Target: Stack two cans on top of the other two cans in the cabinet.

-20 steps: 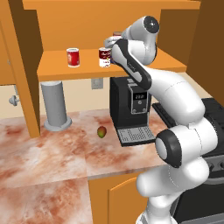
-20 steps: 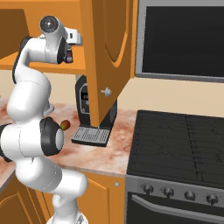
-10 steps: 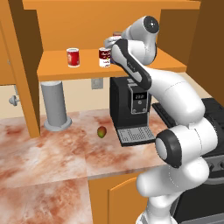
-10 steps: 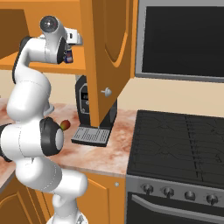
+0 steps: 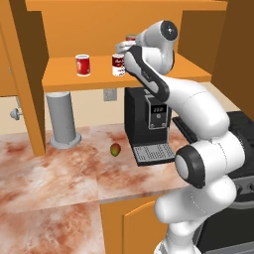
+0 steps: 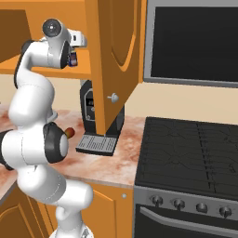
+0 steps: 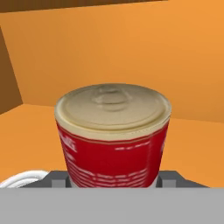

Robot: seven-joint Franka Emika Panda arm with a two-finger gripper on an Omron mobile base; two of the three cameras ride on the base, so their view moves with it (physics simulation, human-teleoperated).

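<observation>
In the hand view a red can [image 7: 113,140] with a pale lid stands upright between my gripper's [image 7: 113,178] grey pads, and the gripper is shut on it. From the left base my gripper [image 5: 126,47] reaches into the orange-brown cabinet [image 5: 163,74] above its shelf board, with the held can's red top [image 5: 130,37] peeking over the hand. On the shelf in front stand a bright red can [image 5: 83,65] and a can dark red above and white below [image 5: 118,65]. From the right, a dark blue can [image 6: 73,58] shows partly below my gripper [image 6: 76,42].
A black coffee machine [image 5: 149,119] stands on the marbled counter [image 5: 59,173] under the shelf, with a grey cylinder [image 5: 63,119] and a small fruit [image 5: 115,149] to its left. The open cabinet door [image 6: 116,60] hangs right of the arm. A stove [image 6: 195,158] lies further right.
</observation>
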